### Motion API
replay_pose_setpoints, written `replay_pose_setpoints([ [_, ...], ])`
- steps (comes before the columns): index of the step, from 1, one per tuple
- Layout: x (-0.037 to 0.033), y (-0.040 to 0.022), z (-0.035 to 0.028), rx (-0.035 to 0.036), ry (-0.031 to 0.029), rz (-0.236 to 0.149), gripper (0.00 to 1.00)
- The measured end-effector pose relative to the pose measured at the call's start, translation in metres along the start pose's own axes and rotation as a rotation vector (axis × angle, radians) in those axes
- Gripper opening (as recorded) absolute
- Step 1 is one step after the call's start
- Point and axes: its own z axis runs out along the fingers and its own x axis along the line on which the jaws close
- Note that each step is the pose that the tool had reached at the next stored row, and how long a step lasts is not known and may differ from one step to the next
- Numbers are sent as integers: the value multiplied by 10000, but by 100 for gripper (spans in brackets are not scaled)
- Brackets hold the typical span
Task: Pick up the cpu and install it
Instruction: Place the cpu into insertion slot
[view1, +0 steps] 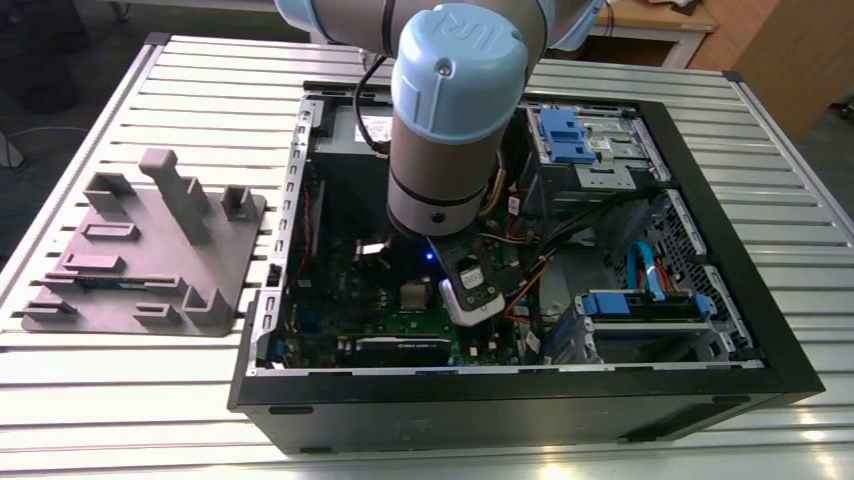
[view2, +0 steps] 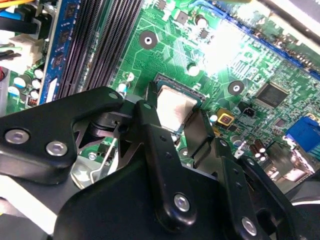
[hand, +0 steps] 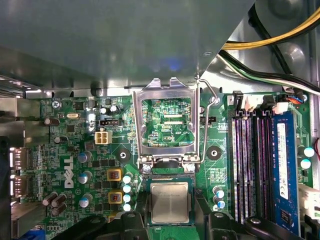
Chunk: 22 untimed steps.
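The cpu (hand: 170, 201), a small square chip with a pale metal top, lies flat in the socket on the green motherboard (hand: 65, 150). In the second wrist view the cpu (view2: 172, 111) sits between two black fingers (view2: 150, 125) that straddle it without gripping it. My gripper (hand: 170, 204) is part open around it, low over the board. The hinged socket frame (hand: 167, 148) stands folded open just beyond the chip, its lever (hand: 204, 125) raised. In the exterior view the gripper (view1: 461, 298) reaches down into the open computer case (view1: 534, 400), beside the cpu (view1: 416, 294).
Black memory slots (hand: 247, 160) and a blue memory stick (hand: 282, 160) run alongside the socket. Yellow and black cables (hand: 280, 35) hang nearby. Blue drive cages (view1: 567, 135) fill the case's far corner. A grey parts fixture (view1: 147, 250) lies on the slatted table at the exterior view's left.
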Motion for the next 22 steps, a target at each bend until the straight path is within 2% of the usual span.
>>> replay_pose_setpoints([
  [3,1,2,-53,5,-1,0,49],
  [9,5,8,-227,10,-1,0,49],
  [18,6,9,-235,10,-2,0,49],
  [19,5,9,-236,10,-1,0,47],
  [20,6,9,-236,10,-1,0,41],
  [21,6,9,-237,10,-2,0,41],
  [22,6,9,-237,9,-2,0,35],
])
